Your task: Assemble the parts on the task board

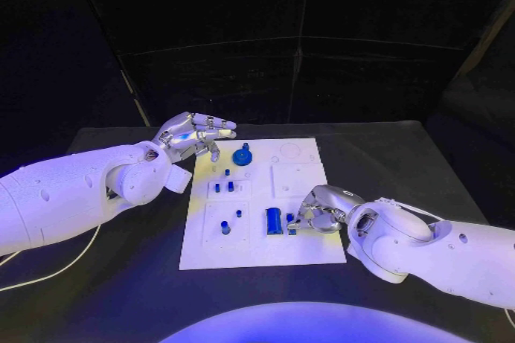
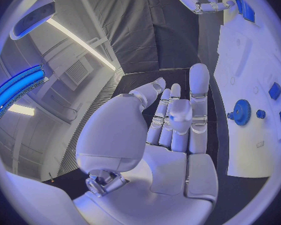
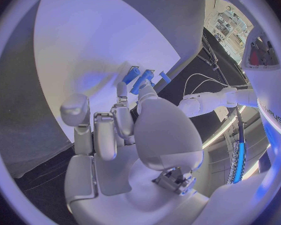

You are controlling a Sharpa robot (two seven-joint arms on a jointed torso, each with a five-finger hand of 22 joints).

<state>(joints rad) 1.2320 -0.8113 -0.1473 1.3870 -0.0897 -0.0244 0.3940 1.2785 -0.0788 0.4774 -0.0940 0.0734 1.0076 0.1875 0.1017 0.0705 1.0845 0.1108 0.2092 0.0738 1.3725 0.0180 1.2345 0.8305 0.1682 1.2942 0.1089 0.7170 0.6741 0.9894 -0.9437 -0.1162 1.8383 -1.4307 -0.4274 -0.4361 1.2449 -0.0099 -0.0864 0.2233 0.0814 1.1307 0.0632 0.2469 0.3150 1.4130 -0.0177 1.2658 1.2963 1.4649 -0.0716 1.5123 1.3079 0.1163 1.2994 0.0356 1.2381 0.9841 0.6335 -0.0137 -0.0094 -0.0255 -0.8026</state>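
The white task board (image 1: 263, 246) lies in the middle of the table. A blue gear (image 1: 243, 158) sits near its far edge and shows again in the left wrist view (image 2: 242, 112). Small blue pegs (image 1: 223, 186) stand in the left part, with another blue piece (image 1: 225, 227) nearer me. A longer blue part (image 1: 274, 220) lies mid-board. My right hand (image 1: 318, 209) bends down beside it, fingertips closed near a small blue part (image 1: 292, 222) that stands on the board; the hand holds nothing. My left hand (image 1: 193, 135) hovers above the board's far left corner, its fingers (image 2: 178, 115) close together and partly curled, holding nothing.
Black table (image 1: 408, 157) surrounds the board on all sides. Dark panels stand behind the far edge. A pale cable (image 1: 53, 272) runs over the table under my left arm. The board's right part carries shallow white recesses (image 1: 292, 181).
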